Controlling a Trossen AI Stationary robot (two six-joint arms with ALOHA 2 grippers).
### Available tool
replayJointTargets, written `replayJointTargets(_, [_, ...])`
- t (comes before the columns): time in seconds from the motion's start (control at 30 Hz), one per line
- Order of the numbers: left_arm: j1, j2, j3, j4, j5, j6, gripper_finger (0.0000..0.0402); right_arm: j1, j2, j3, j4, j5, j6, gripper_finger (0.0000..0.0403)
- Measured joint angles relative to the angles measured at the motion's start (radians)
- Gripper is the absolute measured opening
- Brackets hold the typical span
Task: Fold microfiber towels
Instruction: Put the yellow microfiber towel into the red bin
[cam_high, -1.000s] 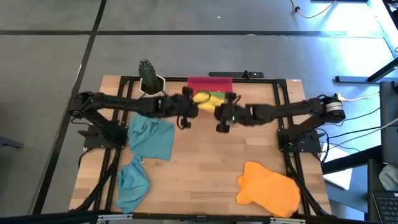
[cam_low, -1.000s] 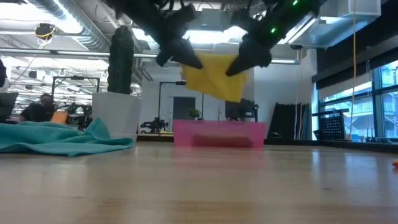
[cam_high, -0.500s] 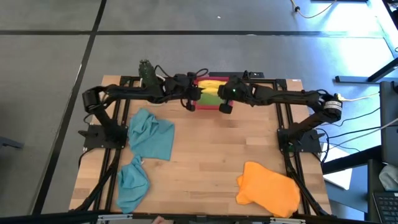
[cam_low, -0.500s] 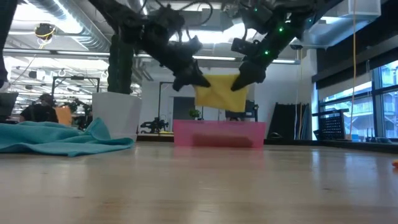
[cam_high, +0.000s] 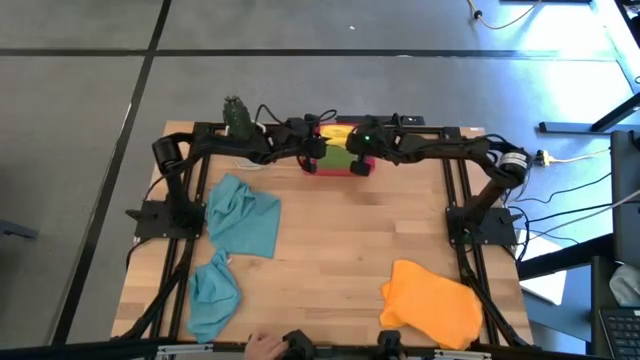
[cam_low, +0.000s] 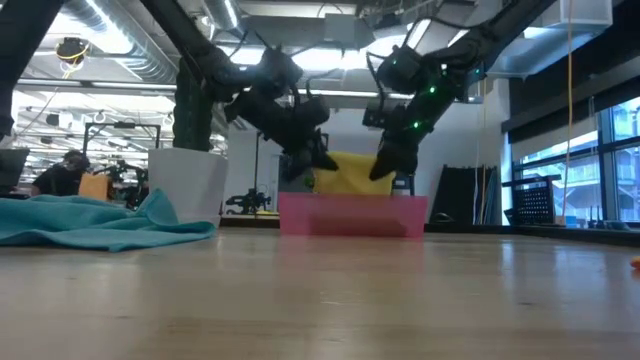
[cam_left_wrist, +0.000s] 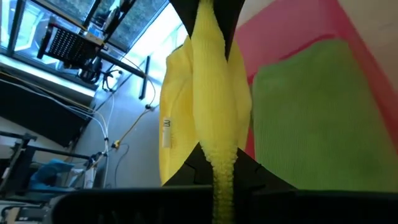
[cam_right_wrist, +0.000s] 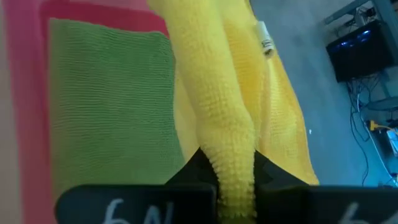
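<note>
A yellow microfiber towel (cam_low: 350, 172) hangs folded between my two grippers, over the red tray (cam_low: 352, 216) at the table's far edge. In the low view its lower edge dips behind the tray's front wall. My left gripper (cam_low: 315, 160) is shut on the towel's left end and my right gripper (cam_low: 385, 165) on its right end. A folded lime green towel (cam_left_wrist: 311, 124) lies flat in the tray (cam_right_wrist: 25, 93), beside and below the yellow one (cam_right_wrist: 217, 93). My left gripper pinches a thin fold at the yellow towel's left end (cam_left_wrist: 217, 158) between its two fingers. It comes slanting down from the table's left. The towel hangs below the fingers. I cannot tell whether it touches the green towel. My right gripper pinches a thick fold of several layers at the yellow towel's right end (cam_right_wrist: 229, 165) between its two fingers. It slants down from the table's right. The cloth sags slack between the two grippers, above the tray.
Two teal towels (cam_high: 243, 215) (cam_high: 213, 290) lie crumpled on the table's left side, and an orange towel (cam_high: 435, 300) lies at the near right. A cactus in a white pot (cam_high: 238, 122) stands left of the tray. A person's hand (cam_high: 262, 345) shows at the near edge.
Both grippers have carried the yellow towel toward the table's far edge and down. It has gone from high over the table to just above the tray. The towel has stayed hanging between them, both grips kept shut.
</note>
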Motion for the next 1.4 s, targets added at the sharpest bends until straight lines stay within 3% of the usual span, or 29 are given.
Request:
replayJointTargets(0.27, [0.008,0.027,0.0,-0.015,0.056,0.014,0.0,-0.009,0.027,0.0,-0.005,-0.009,-0.024,0.0017])
replayJointTargets(0.47, [0.006,0.031,0.0,-0.049,0.093,-0.01,0.0021,-0.012,0.027,-0.001,-0.059,-0.122,-0.022,0.0018])
replayJointTargets(0.87, [-0.031,0.03,0.001,-0.106,0.126,-0.018,0.0098,-0.014,0.03,-0.005,-0.144,-0.154,0.005,0.0147])
replayJointTargets(1.13, [-0.048,0.021,0.114,-0.37,0.075,-0.068,0.0123,0.009,-0.011,-0.005,-0.273,-0.174,0.08,0.0201])
replayJointTargets(1.4, [-0.083,0.01,0.239,-0.632,0.015,-0.103,0.0127,0.064,-0.107,-0.003,-0.264,-0.211,0.113,0.0219])
